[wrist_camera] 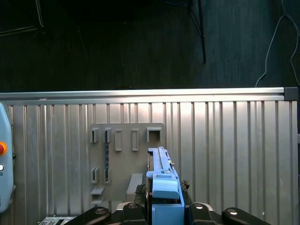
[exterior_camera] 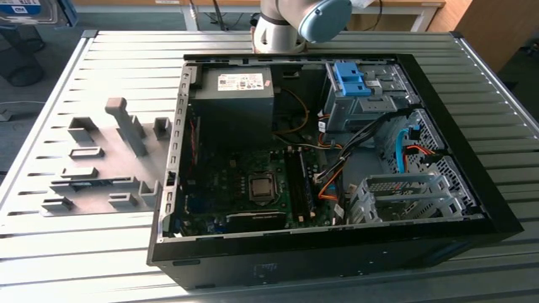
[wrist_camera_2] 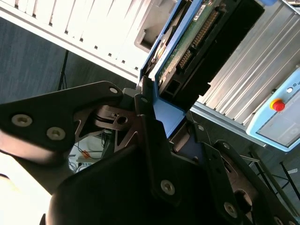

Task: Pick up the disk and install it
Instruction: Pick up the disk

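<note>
In both wrist views my gripper [wrist_camera_2: 171, 117] [wrist_camera: 164, 208] is shut on the disk. The second wrist view shows the disk [wrist_camera_2: 197, 33] with its green circuit-board side and connector row showing, framed by the blue carrier. It sticks out from between the two black fingers [wrist_camera_2: 146, 110]. The first wrist view has the disk [wrist_camera: 163, 180] edge-on, blue carrier toward the camera, held in the air above the slatted metal table [wrist_camera: 225, 140]. The open black computer case [exterior_camera: 211, 252] lies on that table in the exterior view, with my arm [exterior_camera: 286, 25] behind its far side.
Inside the case are a blue-latched drive cage [exterior_camera: 354, 79], a silver metal bracket [exterior_camera: 404, 196], a black power supply [exterior_camera: 234, 95], the motherboard and loose cables. A grey fixture plate [exterior_camera: 101, 164] [wrist_camera: 126, 154] with raised holders lies beside the case. A control pendant with a red button [wrist_camera_2: 277, 105] lies on the table.
</note>
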`<state>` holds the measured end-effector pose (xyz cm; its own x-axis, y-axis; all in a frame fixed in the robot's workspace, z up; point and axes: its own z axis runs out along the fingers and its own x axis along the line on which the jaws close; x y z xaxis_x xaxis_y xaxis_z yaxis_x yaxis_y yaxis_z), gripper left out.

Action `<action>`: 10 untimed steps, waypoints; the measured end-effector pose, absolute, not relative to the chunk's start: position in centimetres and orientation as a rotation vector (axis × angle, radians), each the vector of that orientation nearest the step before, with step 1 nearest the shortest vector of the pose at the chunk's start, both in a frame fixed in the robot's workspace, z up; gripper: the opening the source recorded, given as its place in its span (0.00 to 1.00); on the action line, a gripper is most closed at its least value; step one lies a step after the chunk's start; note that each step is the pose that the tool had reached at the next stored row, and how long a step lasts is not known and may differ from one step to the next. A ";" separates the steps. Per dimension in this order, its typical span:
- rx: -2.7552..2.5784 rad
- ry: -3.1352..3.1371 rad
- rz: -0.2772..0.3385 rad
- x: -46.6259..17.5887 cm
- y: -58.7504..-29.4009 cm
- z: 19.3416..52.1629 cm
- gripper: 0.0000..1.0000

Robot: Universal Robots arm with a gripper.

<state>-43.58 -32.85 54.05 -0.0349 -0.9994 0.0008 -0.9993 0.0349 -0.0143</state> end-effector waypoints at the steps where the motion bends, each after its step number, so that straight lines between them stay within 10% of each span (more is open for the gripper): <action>1: -2.176 2.253 -0.017 -43.6 -32.8 54.1 0.36; 10: -2.176 2.253 -0.017 -43.6 -32.8 54.7 0.36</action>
<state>-43.58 -32.85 54.70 -0.0349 -0.9994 0.0008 -0.9993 0.0348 -0.0143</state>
